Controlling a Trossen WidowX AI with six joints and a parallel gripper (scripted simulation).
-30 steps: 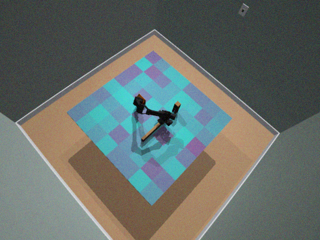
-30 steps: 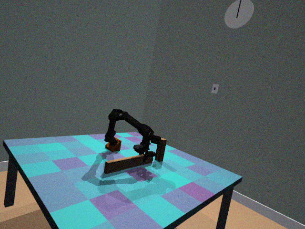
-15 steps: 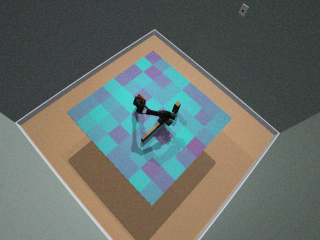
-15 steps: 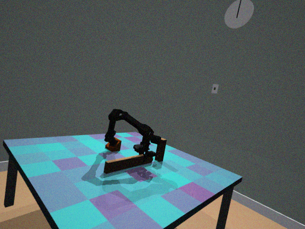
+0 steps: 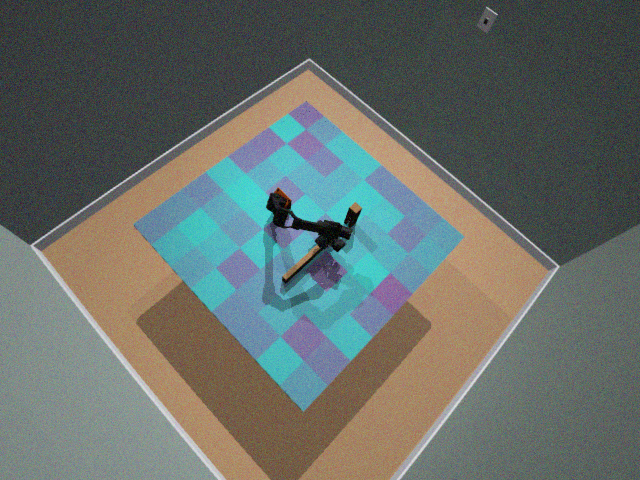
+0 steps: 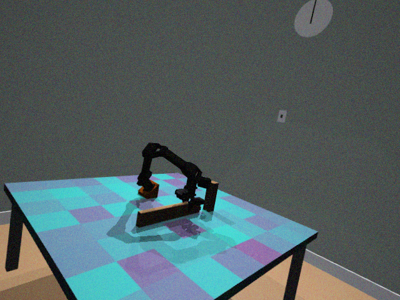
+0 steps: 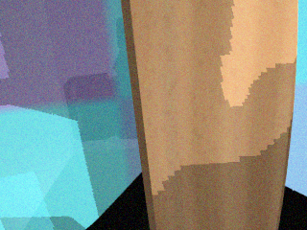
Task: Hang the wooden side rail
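The wooden side rail (image 5: 299, 265) (image 6: 161, 215) (image 7: 201, 115) lies lengthwise with its narrow top edge up. Its far end is low at the table in the exterior view; whether it touches is hard to tell. My gripper (image 5: 325, 246) (image 6: 194, 204) (image 7: 188, 172) is shut on the rail near the end that faces the post. The headboard post (image 5: 353, 212) (image 6: 210, 197) stands upright just beyond that end, with a small gap visible in the exterior view. The steel hooks, the slot and the pins cannot be made out; arm and gripper partly cover that area.
An orange block (image 5: 281, 196) (image 6: 151, 191) is at the arm's base. The arm (image 5: 307, 225) (image 6: 174, 159) reaches over from the base to the rail, its wrist close beside the post. The patchwork table (image 5: 305, 382) (image 6: 97, 284) carries everything.
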